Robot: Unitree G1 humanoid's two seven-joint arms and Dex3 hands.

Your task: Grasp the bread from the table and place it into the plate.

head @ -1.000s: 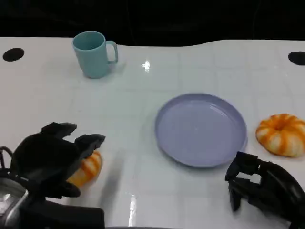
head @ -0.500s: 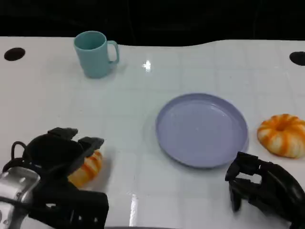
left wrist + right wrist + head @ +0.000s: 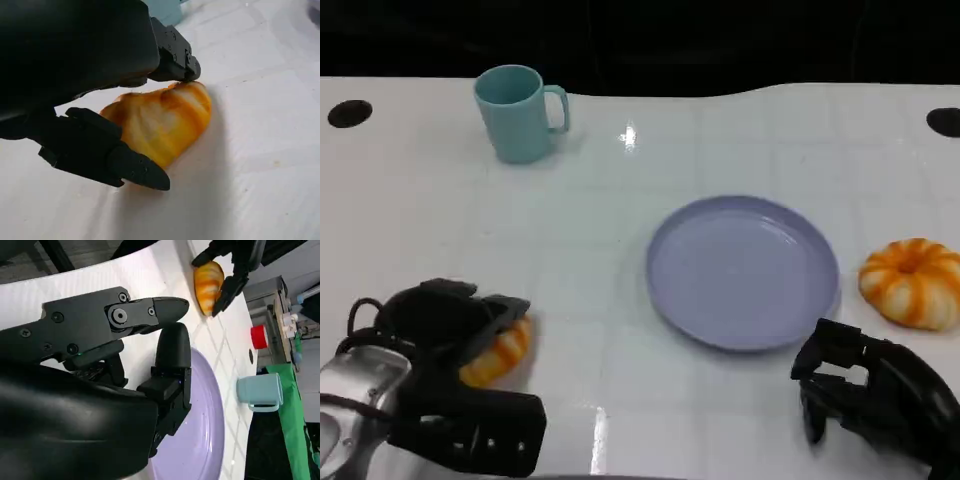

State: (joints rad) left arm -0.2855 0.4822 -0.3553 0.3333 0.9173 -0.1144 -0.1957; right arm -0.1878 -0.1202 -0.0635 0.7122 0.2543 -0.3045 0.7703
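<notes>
The bread (image 3: pixel 500 350) lies on the white desk (image 3: pixel 620 200) near its front left corner, well apart from the plate (image 3: pixel 742 271). The left robot hand (image 3: pixel 445 320) sits over the bread. In the left wrist view, one finger (image 3: pixel 175 55) touches the upper edge of the bread (image 3: pixel 162 120), and a second finger (image 3: pixel 107 155) lies against its lower side. The bread is thus bracketed between the fingers while it rests on the desk surface; whether the grip is fully tight cannot be told.

The plate is lavender, round, and sits right of the desk centre. A second orange-and-white ring-shaped loaf (image 3: pixel 912 281) lies just beside the plate, toward the right edge of the desk. A light blue mug (image 3: pixel 518 112) stands upright near the rear left of the desk, handle pointing right.

The right robot hand (image 3: pixel 865 395) is at the front right of the desk, just in front of the plate rim. It holds nothing; its fingers (image 3: pixel 150 312) are extended and slightly apart above the desk.
</notes>
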